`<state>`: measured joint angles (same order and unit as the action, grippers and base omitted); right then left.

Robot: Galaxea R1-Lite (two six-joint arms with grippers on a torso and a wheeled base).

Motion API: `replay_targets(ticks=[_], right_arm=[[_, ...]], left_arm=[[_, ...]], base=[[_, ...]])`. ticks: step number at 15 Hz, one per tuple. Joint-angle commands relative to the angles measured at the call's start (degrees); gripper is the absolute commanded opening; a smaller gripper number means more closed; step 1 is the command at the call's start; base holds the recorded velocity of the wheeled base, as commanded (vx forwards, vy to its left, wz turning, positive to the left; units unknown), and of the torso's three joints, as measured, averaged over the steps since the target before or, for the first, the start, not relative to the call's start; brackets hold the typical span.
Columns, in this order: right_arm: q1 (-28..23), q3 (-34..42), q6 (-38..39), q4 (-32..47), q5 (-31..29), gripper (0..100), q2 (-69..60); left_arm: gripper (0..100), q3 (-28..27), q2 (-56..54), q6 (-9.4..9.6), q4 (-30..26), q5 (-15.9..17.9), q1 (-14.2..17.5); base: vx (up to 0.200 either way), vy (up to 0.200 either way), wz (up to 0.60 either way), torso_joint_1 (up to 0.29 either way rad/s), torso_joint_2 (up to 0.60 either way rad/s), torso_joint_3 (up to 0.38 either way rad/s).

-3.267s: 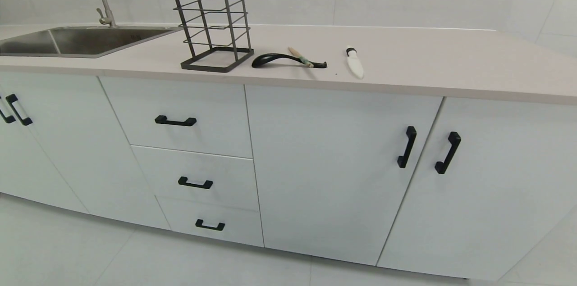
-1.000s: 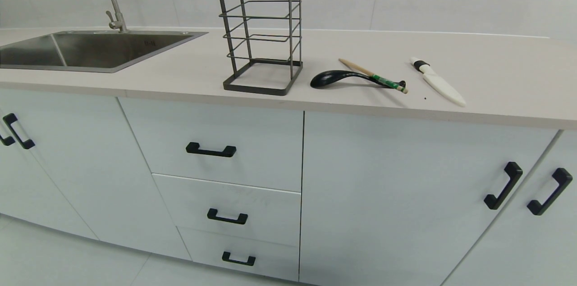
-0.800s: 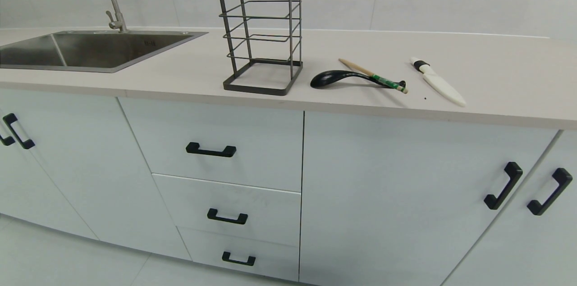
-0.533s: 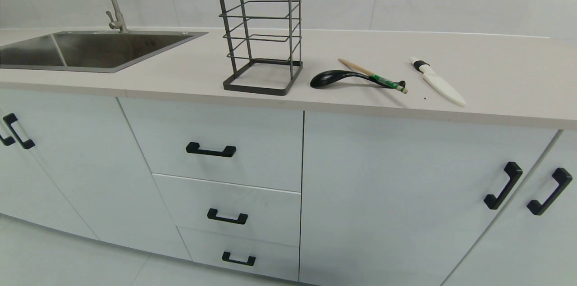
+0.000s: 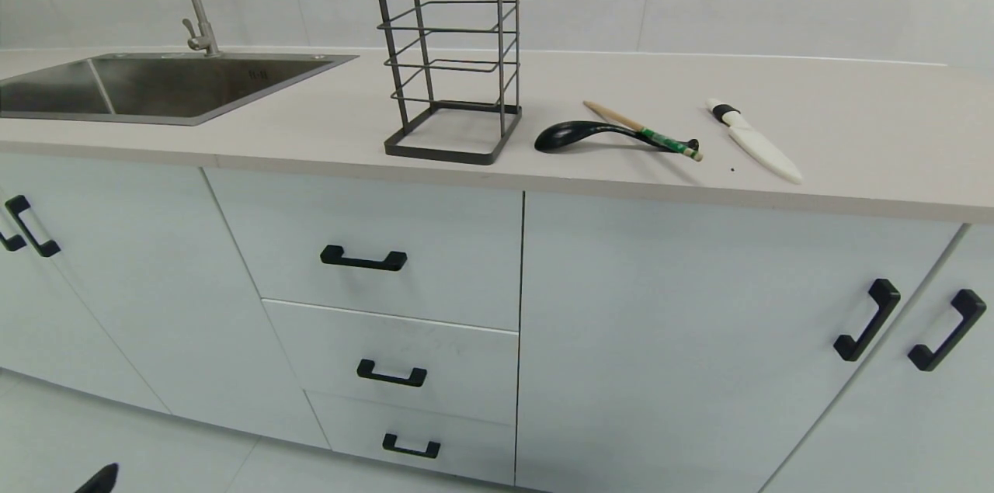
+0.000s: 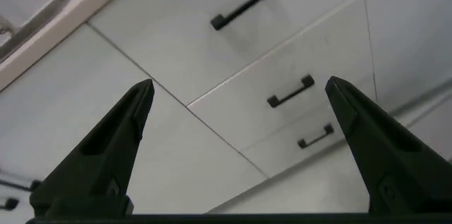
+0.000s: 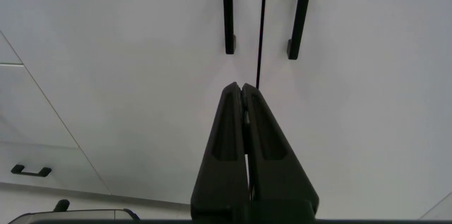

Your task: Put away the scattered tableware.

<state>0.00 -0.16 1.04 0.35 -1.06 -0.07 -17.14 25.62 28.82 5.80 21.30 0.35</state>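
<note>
The pale, matte counter (image 5: 854, 112) is carrying all the scattered tableware. A glossy black spoon (image 5: 559, 137) with an arched handle is lying just beside the tall, dark wire rack (image 5: 498, 50). A slim wooden chopstick (image 5: 621, 120) with a green band is resting across the spoon's handle. A white knife (image 5: 757, 142) with a black collar is lying near them, apart. A brushed steel sink (image 5: 194, 78) is sitting well off to the left.

The left gripper (image 6: 239, 84) is hanging before the smooth white drawers (image 6: 233, 54), its black wedge fingers spread wide, holding nothing. The right gripper (image 7: 242, 88) is facing the cabinet doors (image 7: 141, 75), its fingers pressed flat together, empty.
</note>
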Motion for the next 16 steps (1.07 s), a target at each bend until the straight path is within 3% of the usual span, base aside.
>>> replay_targets(ticks=[1,2,3,4,5,8,11,12,13,14,16], right_arm=[[0.0,0.0,0.0,0.0,0.0,0,0.1],[0.0,0.0,0.0,0.0,0.0,0,0.1],[0.0,0.0,0.0,0.0,0.0,0,0.1],[0.0,0.0,0.0,0.0,0.0,0,0.1],[0.0,0.1,0.0,0.0,0.0,0,0.1],[0.0,0.0,0.0,0.0,0.0,0,0.1],[0.0,0.1,0.0,0.0,0.0,0,0.1],[0.0,0.1,0.0,0.0,0.0,0,0.1],[0.0,0.1,0.0,0.0,0.0,0,0.1],[0.0,0.1,0.0,0.0,0.0,0,0.1],[0.0,0.1,0.0,0.0,0.0,0,0.1]], left_arm=[[100,-0.4,14.5,9.77,0.0,1.4,-3.6],[100,-0.2,16.7,12.84,-0.1,1.0,-5.5],[100,-0.2,16.7,12.84,-0.1,1.0,-5.5],[100,0.6,20.1,16.36,-1.0,0.9,-8.1],[100,1.1,21.5,17.15,-2.2,0.8,-8.8],[100,3.3,26.8,22.33,-3.4,-2.0,-9.0],[100,3.2,29.0,25.23,-3.3,-2.9,-9.1],[100,3.3,29.3,27.08,-3.6,-2.8,-9.5],[100,3.3,29.4,27.34,-3.6,-2.8,-9.6],[100,2.9,32.3,32.00,-3.5,-2.8,-13.0],[100,2.6,37.4,38.24,-3.5,-2.8,-20.0]], base=[[0.000,0.000,0.00,0.000,0.00,0.000],[0.000,0.000,0.00,0.000,0.00,0.000],[0.000,0.000,0.00,0.000,0.00,0.000],[0.000,0.000,0.00,0.000,0.00,0.000],[0.000,0.000,0.00,0.000,0.00,0.000],[0.000,0.000,0.00,0.000,0.00,0.000],[0.000,0.000,0.00,0.000,0.00,0.000],[0.000,0.000,0.00,0.000,0.00,0.000],[0.000,0.000,0.00,0.000,0.00,0.000],[0.000,0.000,0.00,0.000,0.00,0.000],[0.000,0.000,0.00,0.000,0.00,0.000]])
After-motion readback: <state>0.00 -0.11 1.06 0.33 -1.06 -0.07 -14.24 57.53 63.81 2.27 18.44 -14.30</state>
